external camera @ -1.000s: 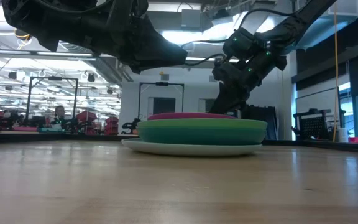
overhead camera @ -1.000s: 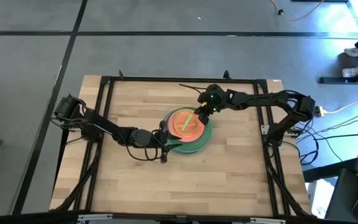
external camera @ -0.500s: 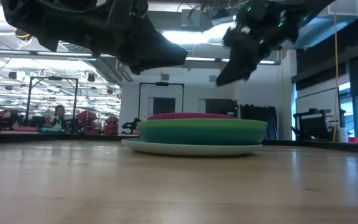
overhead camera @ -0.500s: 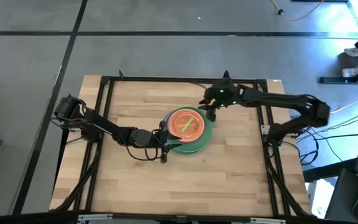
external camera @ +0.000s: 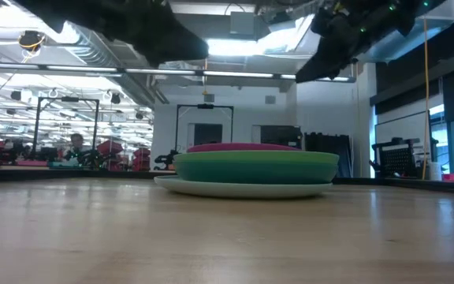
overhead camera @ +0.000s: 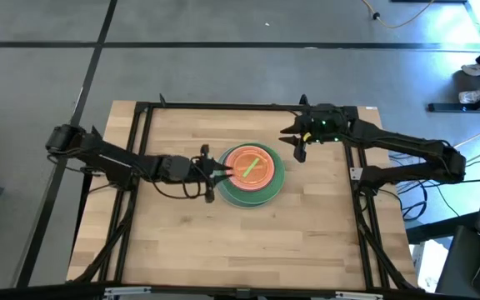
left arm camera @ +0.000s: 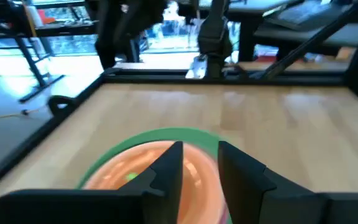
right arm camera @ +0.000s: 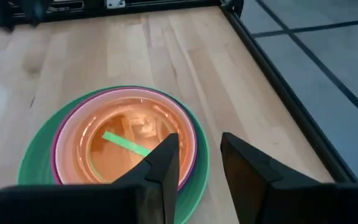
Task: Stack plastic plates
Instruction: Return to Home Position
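The plastic plates stand in one stack (overhead camera: 252,172) at the table's middle. In the low view the stack (external camera: 254,170) shows a pale plate on the wood, then teal, green and magenta rims. In the right wrist view the stack's (right arm camera: 114,146) top plate is orange with a green streak, ringed by pink and green rims. My left gripper (overhead camera: 217,172) hovers open just left of the stack, above table height; its wrist view looks over the stack (left arm camera: 148,168) past the gripper (left arm camera: 201,167). My right gripper (overhead camera: 297,152) hangs open to the stack's far right, raised (right arm camera: 199,165).
A black frame (overhead camera: 352,154) rims the wooden table top. Bare wood (overhead camera: 182,242) lies all around the stack, widest toward the near edge. In the low view both arms (external camera: 156,35) (external camera: 345,35) sit high above the plates.
My right gripper has drawn back from over the stack's far-right rim toward the table's right edge and risen. My left gripper has lifted from beside the stack's near-left rim and now hovers higher at its left. The stack has stayed put.
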